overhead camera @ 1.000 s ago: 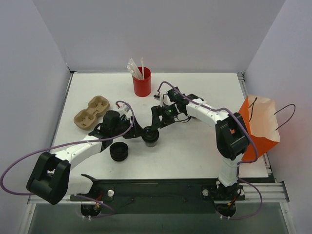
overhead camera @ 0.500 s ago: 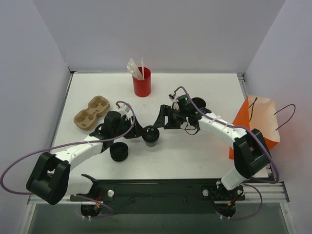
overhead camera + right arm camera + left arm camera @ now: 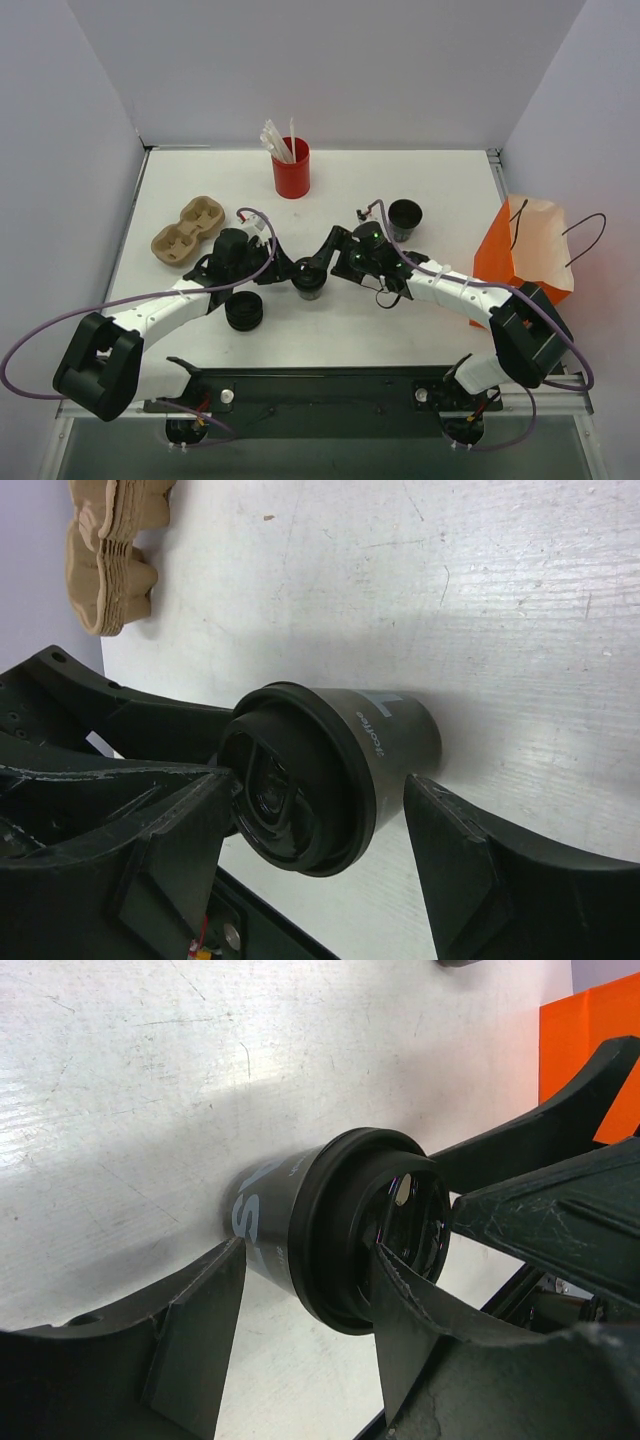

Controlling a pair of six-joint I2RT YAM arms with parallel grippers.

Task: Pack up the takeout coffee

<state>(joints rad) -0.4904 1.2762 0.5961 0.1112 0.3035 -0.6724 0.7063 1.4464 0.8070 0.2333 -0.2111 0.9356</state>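
Lidded cup (image 3: 308, 280) stands upright mid-table (image 3: 430, 310), lid on, long axis vertical. Both arms are on it: left gripper (image 3: 310, 1248) at its 9 o'clock, right gripper (image 3: 320, 780) reaching in from its 2 o'clock, so neither is meaningfully nearer. Key relation: in both wrist views the cup's axis runs finger-to-finger, not across that line. Left wrist has the base toward one finger (image 3: 200, 1330) and the lid toward the other. Right wrist is mirrored, with one finger overlapping the lid and the other finger (image 3: 460, 870) out by the base. I read that as both wrists rolled on their side, cup at or just past the tips rather than deep in the jaws. Right fingers are spread wide, with nothing visibly pinched. Left fingers are also apart with the cup in the gap. Their edges meet the cup outline, but I can't tell whether they're clamping or just bracketing. Orange bag (image 3: 520, 270) is at the cup's 3 o'clock on the right arm's side, cardboard carrier (image 3: 188, 231) at 10 o'clock on the left arm's side. My call: destination picks the arm, and either likely needs a wrist roll so the jaws close across the cup's width.
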